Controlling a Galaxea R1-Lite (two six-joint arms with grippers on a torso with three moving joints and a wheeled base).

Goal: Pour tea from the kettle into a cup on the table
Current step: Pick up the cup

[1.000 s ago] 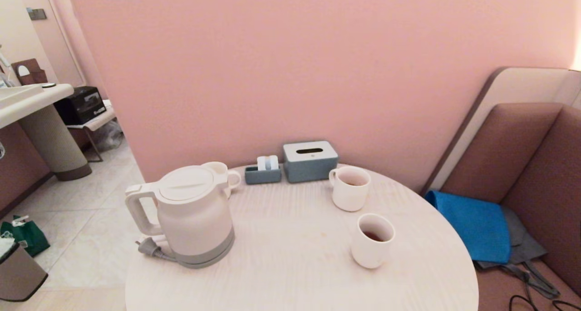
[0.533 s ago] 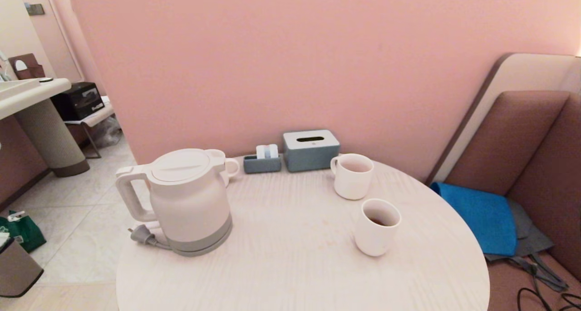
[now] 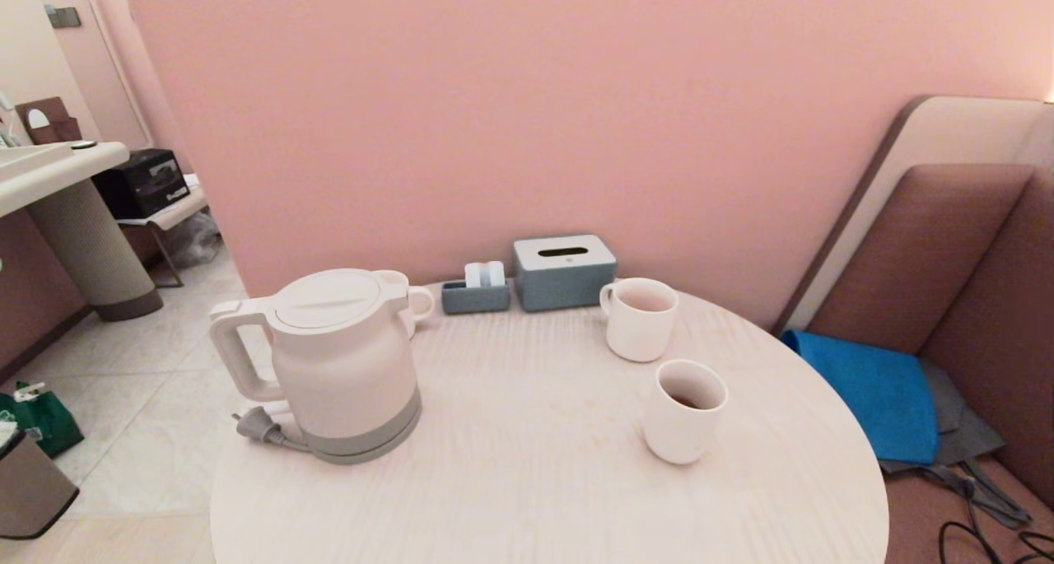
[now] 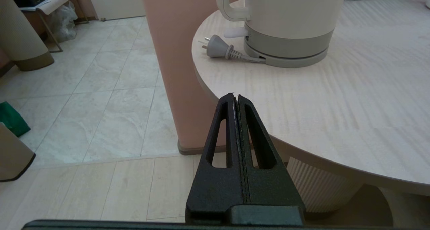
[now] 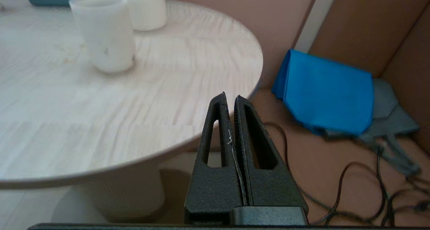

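Pink wall point(image 3: 527, 119) runs close behind the round worktop point(image 3: 535, 482), whose far edge nearly meets it. On the robot's left, the rim drops to open tiled floor point(image 3: 156, 416); on the right, it borders a brown bench seat point(image 3: 947, 268) carrying a blue cloth point(image 3: 873, 399) and loose black cables point(image 5: 339, 189).

The white electric kettle point(image 3: 342, 362) stands upright near the left rim, loop handle pointing outward, with its grey plug point(image 3: 257, 426) lying on the surface just beside the base. The handleless white cup point(image 3: 683, 412) stands toward the right side and holds a little dark tea point(image 3: 682, 400). A white mug with a handle point(image 3: 638, 319) stands just behind it, apart from it. Another mug point(image 3: 412, 300) sits partly hidden behind the kettle. A grey-blue tissue box point(image 3: 564, 272) and a small holder point(image 3: 476, 294) occupy the far edge. The centre and near half of the surface lie bare between kettle and cup.

The left tool point(image 4: 235, 97) hangs below and outside the left rim, fingers pressed together, holding nothing. The right tool point(image 5: 228, 97) hangs off the near right rim, likewise closed and empty.

Compared with one second ago, the whole head view has shifted, so all objects appear higher in the picture; their mutual positions are unchanged.
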